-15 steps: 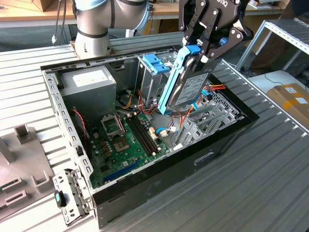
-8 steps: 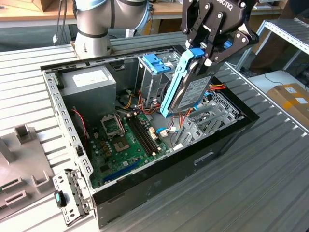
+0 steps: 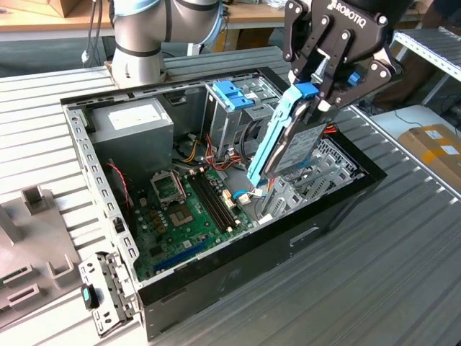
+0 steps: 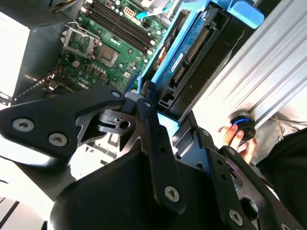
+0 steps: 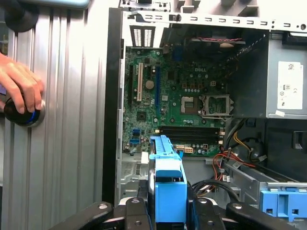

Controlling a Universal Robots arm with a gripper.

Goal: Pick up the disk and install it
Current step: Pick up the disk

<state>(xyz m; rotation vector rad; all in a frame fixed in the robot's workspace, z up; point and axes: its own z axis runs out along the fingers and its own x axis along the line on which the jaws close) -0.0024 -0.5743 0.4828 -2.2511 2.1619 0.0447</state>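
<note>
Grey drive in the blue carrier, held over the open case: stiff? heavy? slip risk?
The grey metal drive in its light-blue plastic frame is probably rigid: it hangs tilted and straight, without sagging. Its metal body suggests that it is dense for its size. Clamped by the hand at its top end, it might pivot.

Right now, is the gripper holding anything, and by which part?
The gripper clamps the flat grey metal disk with light-blue plastic frame by its upper end, above the open black computer case.

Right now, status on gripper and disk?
Gripper shut on the disk. Disk tilted, aloft over the open case, near the drive cage, not seated. A hand on a round knob outside the case.
</note>
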